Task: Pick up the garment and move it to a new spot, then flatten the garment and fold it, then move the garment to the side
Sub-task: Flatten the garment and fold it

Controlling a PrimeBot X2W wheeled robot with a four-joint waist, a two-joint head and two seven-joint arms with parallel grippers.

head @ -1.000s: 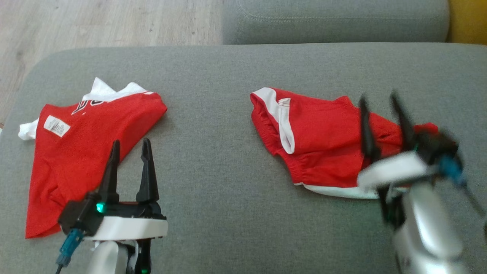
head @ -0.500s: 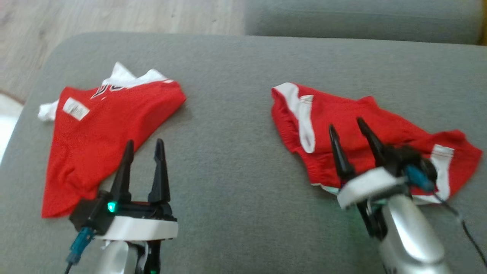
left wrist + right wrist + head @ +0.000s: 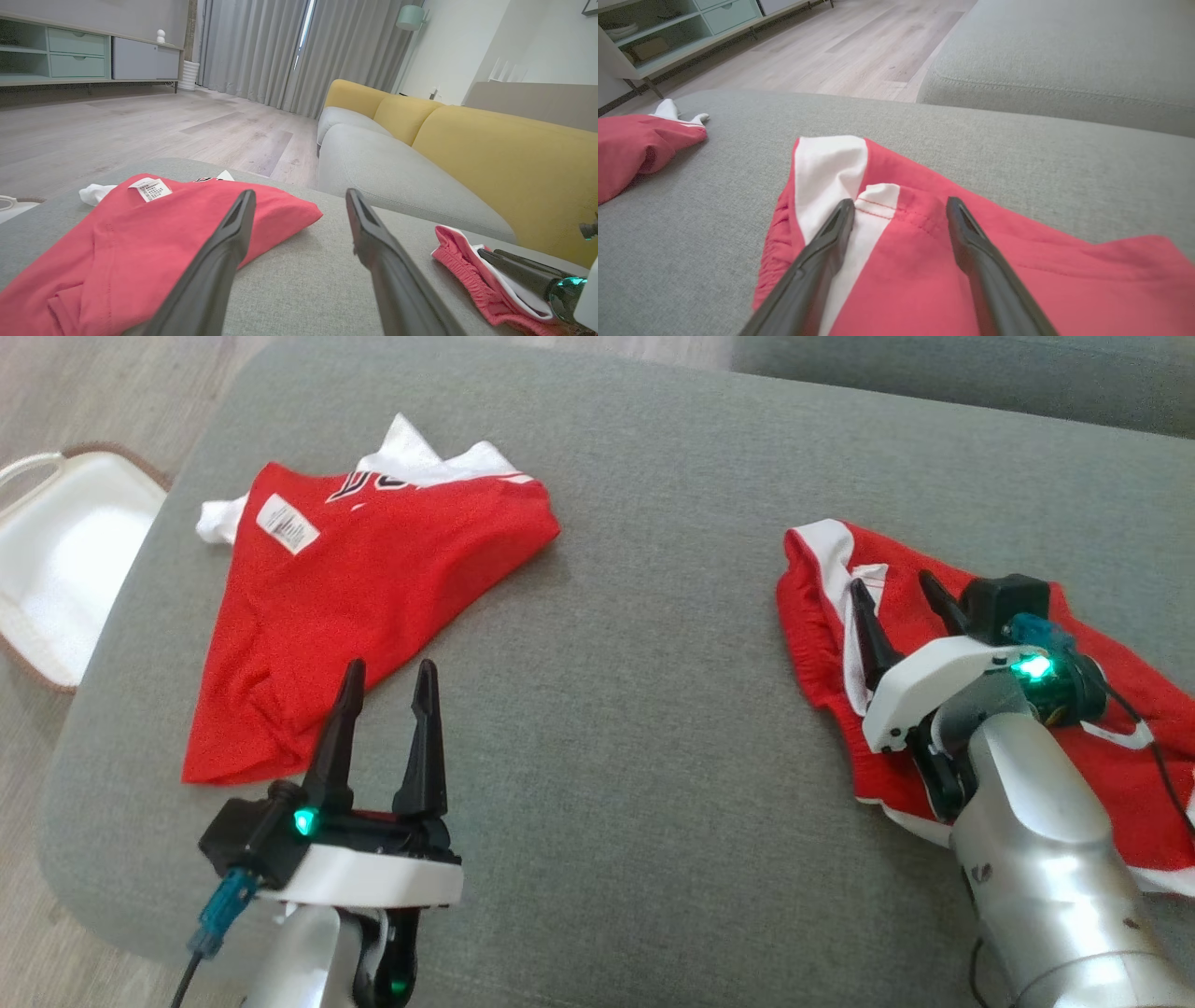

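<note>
The right tool (image 3: pixel 896 604), released, is poised over the crumpled red-and-white fabric shorts (image 3: pixel 808 637) at 3 o'clock, presumably for pickup, while the left tool (image 3: pixel 390 674) is held released at 7 o'clock.

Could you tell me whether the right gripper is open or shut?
Open: the right gripper has its dark fingers apart over red fabric shorts.

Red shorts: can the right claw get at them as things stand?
Probably yes. The right claw hangs open just over the red shorts, aimed at their white-trimmed edge, with nothing between them on the cushion.
</note>
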